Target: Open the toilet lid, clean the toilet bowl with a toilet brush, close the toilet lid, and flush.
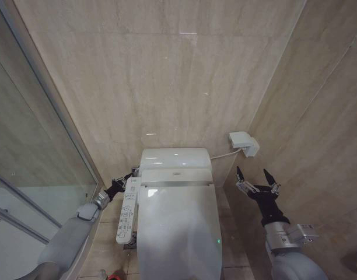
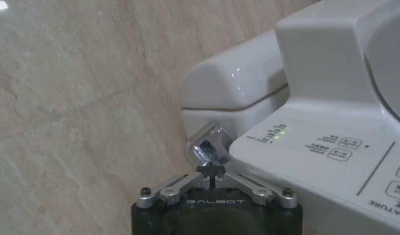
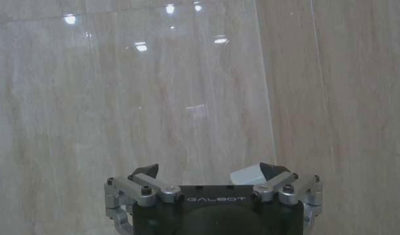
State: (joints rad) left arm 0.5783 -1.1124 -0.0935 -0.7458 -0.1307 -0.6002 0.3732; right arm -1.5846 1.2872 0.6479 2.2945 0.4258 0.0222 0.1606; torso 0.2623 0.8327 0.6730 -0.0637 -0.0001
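The room is a narrow cubicle walled in beige veined stone tile, with a framed glass shower screen (image 1: pixel 27 169) on my left and a small white wall box (image 1: pixel 244 143) on the right wall. The floor-standing white toilet sits centred before me. Its large glossy white oval toilet lid (image 1: pixel 177 233) is down, its long axis running from the cistern towards me. The white ceramic toilet bowl lies beneath it, covered. The red cup-shaped holder of the toilet brush (image 1: pixel 115 277) shows at the floor, beside my left arm.

My left gripper (image 1: pixel 126 177) is at the rear left corner of the toilet, above the far end of the long white button-studded control panel (image 1: pixel 127 211). Its fingers are drawn together, tips touching, holding nothing. The small chrome flush lever (image 2: pixel 209 146) on the cistern's side stands just ahead of the tips, nearly in contact.

My right gripper (image 1: pixel 258 178) hangs in the air to the right of the toilet, spread wide and empty, well apart from the lid.

Finding: the lid is closed and the lever lies straight ahead of the left gripper, by far the nearer. I judge flushing to be the step in hand.
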